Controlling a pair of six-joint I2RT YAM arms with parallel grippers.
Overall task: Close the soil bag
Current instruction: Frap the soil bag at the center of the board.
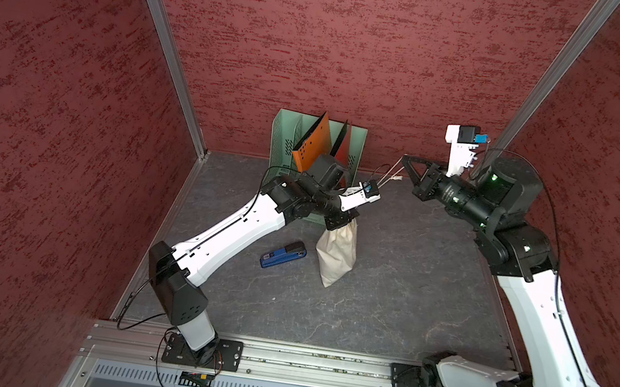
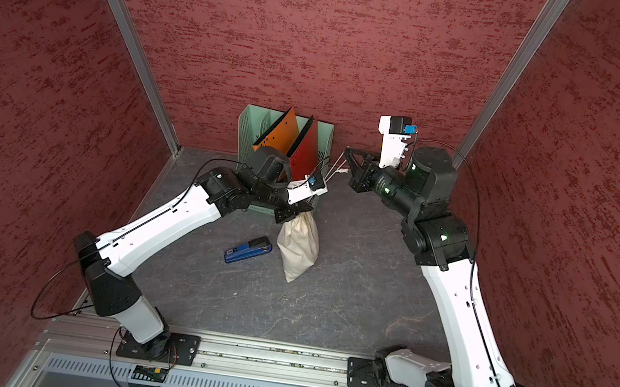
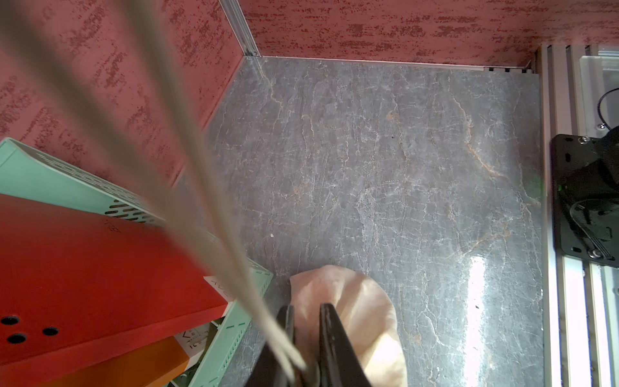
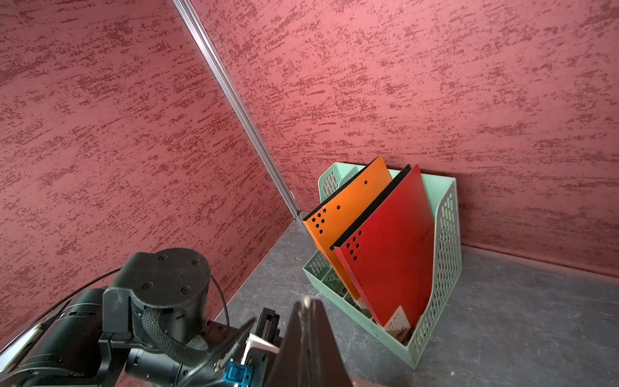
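Red textured walls (image 1: 360,46) enclose a grey marbled bench (image 1: 388,294).

Both top views: soil bag (image 1: 336,257) stands mid-bench, on the near side of the green file rack (image 1: 280,137). A blue stapler (image 1: 283,255) lies to its left. Left pincer (image 1: 338,222) sits at the bag's gathered neck. Cords (image 1: 391,176) run straight up and rightward from there to the right pincer (image 1: 406,159), which is raised off the bench and clenched on them.

Left wrist view: left pincer (image 3: 306,338) straddles the neck, with cloth filling the narrow gap. Squeezing or merely bracketing: cannot tell.

Right wrist view: right pincer (image 4: 310,311) has its tips pressed together. The rack holds an orange folder (image 4: 348,214) and a red folder (image 4: 392,248).
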